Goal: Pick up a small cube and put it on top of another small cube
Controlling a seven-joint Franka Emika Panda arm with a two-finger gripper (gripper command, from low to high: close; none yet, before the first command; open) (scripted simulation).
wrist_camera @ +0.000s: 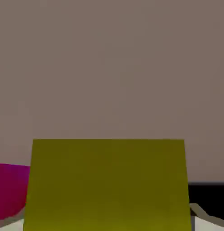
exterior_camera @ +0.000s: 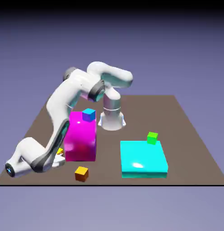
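1. Yellow cube (wrist_camera: pixel 108 185) filled the lower middle of the hand view, large, between the fingers, which it mostly hid; in the exterior view only a small yellow corner (exterior_camera: pixel 60 151) showed beside the gripper (exterior_camera: pixel 58 158), low over the table (exterior_camera: pixel 190 135) at the exterior view's left.
2. Jaws appeared clamped on the yellow cube; it sat squarely between them in the hand view.
3. Blue cube (exterior_camera: pixel 88 114) with its lighter top rested on top of the magenta block (exterior_camera: pixel 81 137), which stood just beside the gripper.
4. Orange cube (exterior_camera: pixel 81 173) lay on the table near the front edge, near the gripper.
5. Green cube (exterior_camera: pixel 152 137) sat on the far edge of the flat cyan block (exterior_camera: pixel 143 159), well apart from the arm.
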